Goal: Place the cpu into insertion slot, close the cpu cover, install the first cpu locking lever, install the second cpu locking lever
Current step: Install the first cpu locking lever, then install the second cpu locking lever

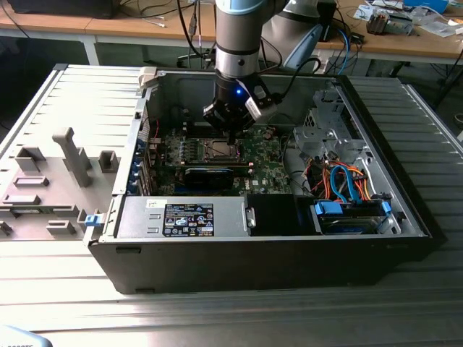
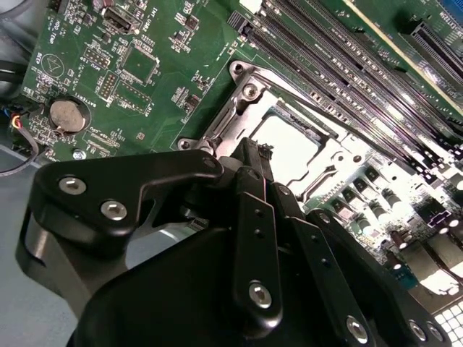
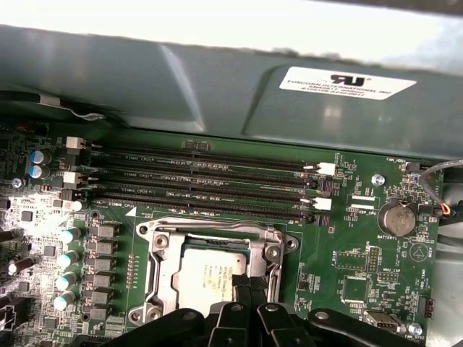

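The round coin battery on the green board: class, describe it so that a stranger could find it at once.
Start at the open computer case and find the green motherboard on its floor. Beside the silvery cpu cover, past the ends of the long black memory slots, sits the coin battery. It is the board's one flat, round, dull-grey disc.

Ribbed grey metal table (image 1: 405, 318); wooden desks (image 1: 108, 29) behind, strewn with cables (image 1: 347, 36); dark floor (image 1: 22, 65) beneath.
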`<state>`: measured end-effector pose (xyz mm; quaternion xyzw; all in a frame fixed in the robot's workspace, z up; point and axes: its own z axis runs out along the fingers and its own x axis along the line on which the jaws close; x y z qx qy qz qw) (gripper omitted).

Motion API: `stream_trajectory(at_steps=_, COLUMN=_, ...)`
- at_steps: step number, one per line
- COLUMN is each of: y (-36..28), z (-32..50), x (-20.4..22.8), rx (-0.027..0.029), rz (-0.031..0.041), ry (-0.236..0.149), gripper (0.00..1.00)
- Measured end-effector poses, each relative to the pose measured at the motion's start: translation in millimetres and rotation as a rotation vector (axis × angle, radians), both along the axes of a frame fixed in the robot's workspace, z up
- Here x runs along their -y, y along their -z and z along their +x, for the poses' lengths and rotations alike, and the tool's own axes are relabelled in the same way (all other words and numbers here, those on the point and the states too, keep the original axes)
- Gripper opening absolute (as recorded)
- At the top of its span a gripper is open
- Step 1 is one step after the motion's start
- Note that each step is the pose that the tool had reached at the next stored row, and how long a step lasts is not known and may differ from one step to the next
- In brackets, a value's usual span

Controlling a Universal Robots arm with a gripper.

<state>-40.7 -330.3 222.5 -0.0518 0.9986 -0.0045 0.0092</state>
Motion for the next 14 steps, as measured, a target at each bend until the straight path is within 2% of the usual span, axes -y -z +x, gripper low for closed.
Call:
stream_trajectory(at_steps=4, y=-0.1, z=0.0, x=0.0, rx=0.0000, rz=0.0000, ry=0.000, gripper=0.11)
stream_trajectory(at_steps=8, y=-0.2, z=0.0, x=3.2, rx=0.0000, rz=-0.0001, ry=0.000, gripper=0.11)
stream_trajectory(at_steps=10, y=-0.1, z=0.0, x=6.7, rx=0.0000, rz=0.0000, ry=0.000, gripper=0.11)
stream_trajectory(at_steps=14, y=-0.1, z=0.0, x=18.0, rx=0.0001, rz=0.0000, ry=0.000, gripper=0.11)
